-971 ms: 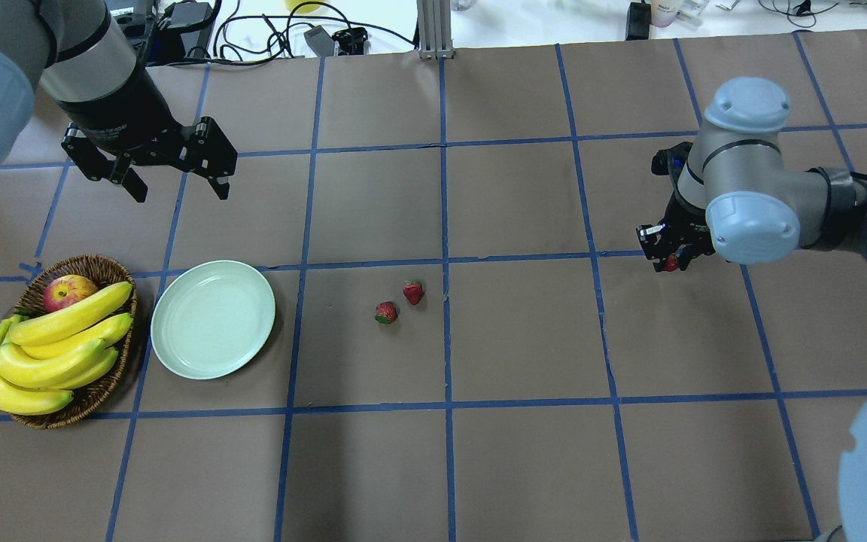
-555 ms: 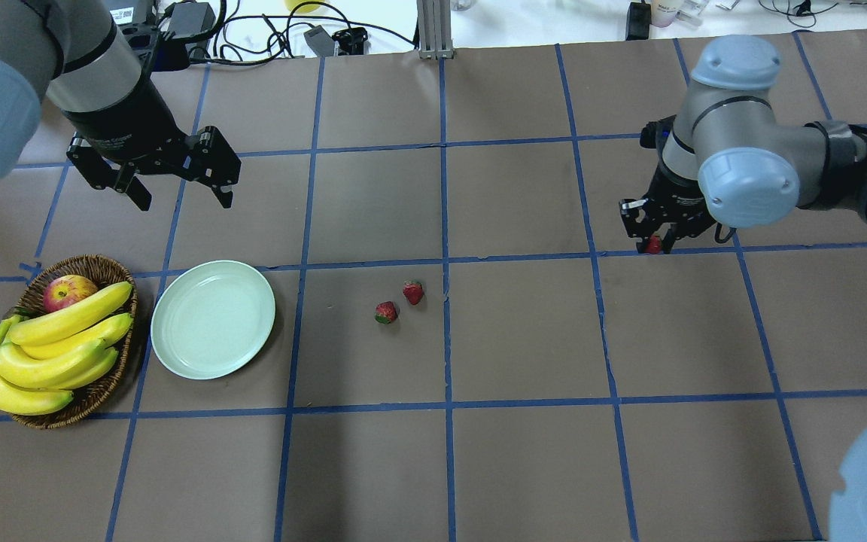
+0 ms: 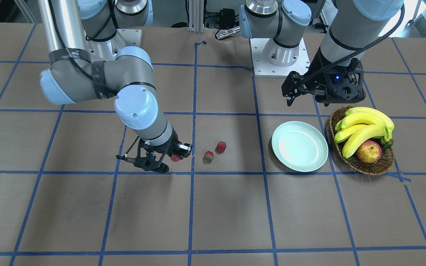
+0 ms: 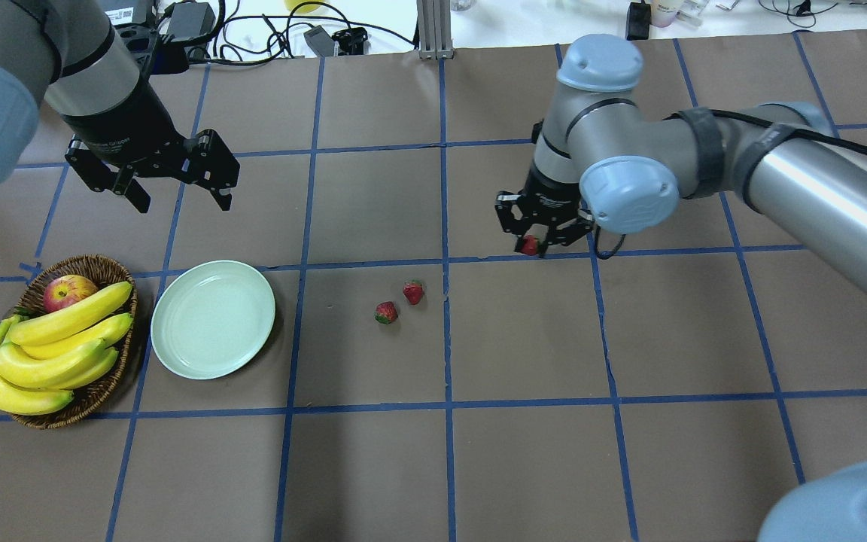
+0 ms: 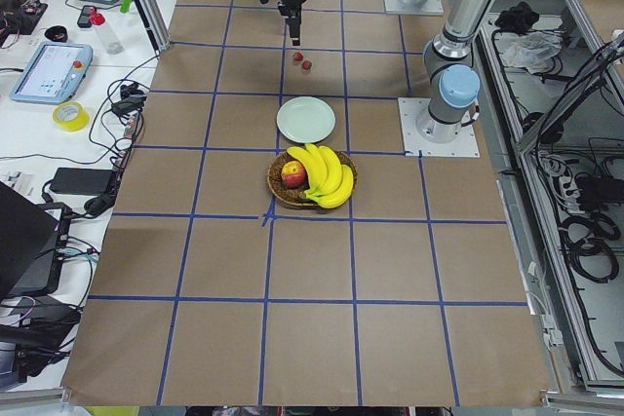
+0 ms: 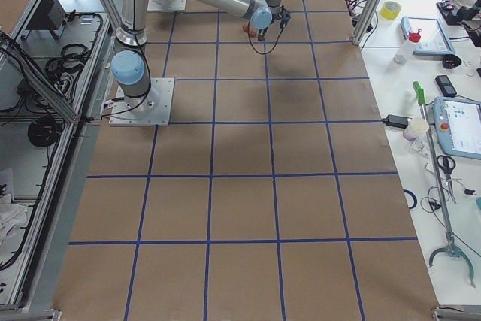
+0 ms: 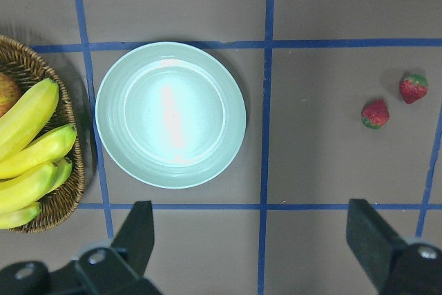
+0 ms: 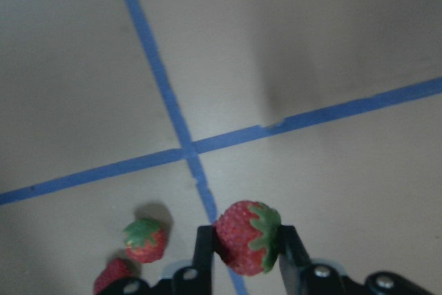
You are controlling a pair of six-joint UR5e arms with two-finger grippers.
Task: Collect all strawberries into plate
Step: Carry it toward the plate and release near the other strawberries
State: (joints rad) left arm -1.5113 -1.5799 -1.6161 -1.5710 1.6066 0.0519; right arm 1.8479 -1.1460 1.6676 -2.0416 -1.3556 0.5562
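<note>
Right wrist-mounted: right hand [image 8: 247, 248] grips strawberry [image 8: 237, 237], leaves facing view-right.

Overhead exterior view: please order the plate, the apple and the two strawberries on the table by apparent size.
Largest: plate.
Then: apple.
Smallest: the strawberry nearer the plate and the other strawberry; they look alike.

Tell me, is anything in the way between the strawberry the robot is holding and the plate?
Only two loose strawberries lie on the table roughly between the held strawberry and the plate, and they are low. The right gripper holds its one up off the table, so it can likely pass over them.
</note>
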